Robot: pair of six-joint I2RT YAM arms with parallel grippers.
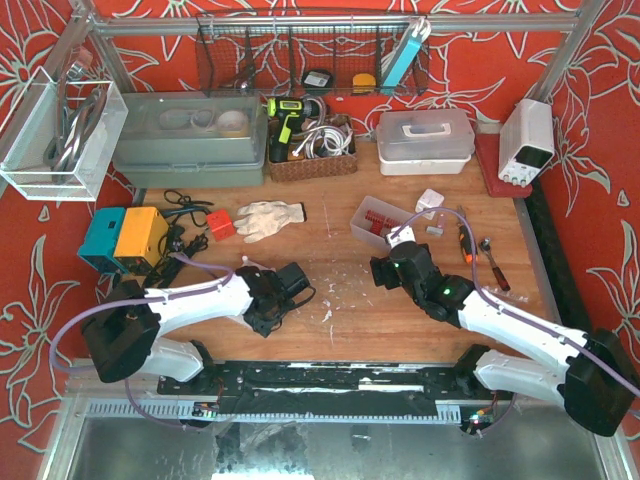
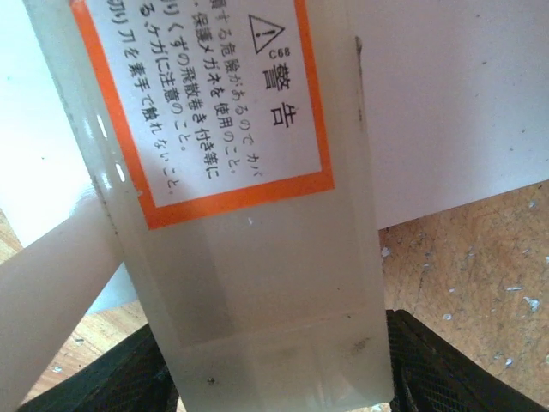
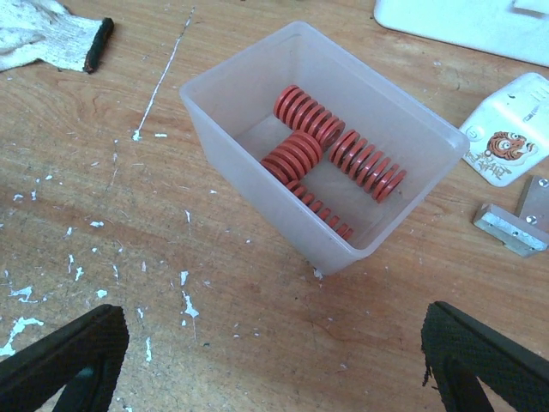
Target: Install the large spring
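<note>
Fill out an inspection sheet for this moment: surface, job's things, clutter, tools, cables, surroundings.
Surface: wooden table, scratched, flecked with white chips.
Job's things: red springs of differing thickness lying in a clear bin, untouched.
Clutter: white glove, orange-and-teal box, small metal block, white printed cube.
Tools: left tool straddles a translucent plastic piece with an orange warning label, grip unconfirmed; right tool open, empty, short of the bin.
Cables: lilac cable looped along each arm; black cords tangled by the orange-and-teal box.
Surroundings: red floral walls, grey lidded tote, white power supply, wire rack at the back.
</note>
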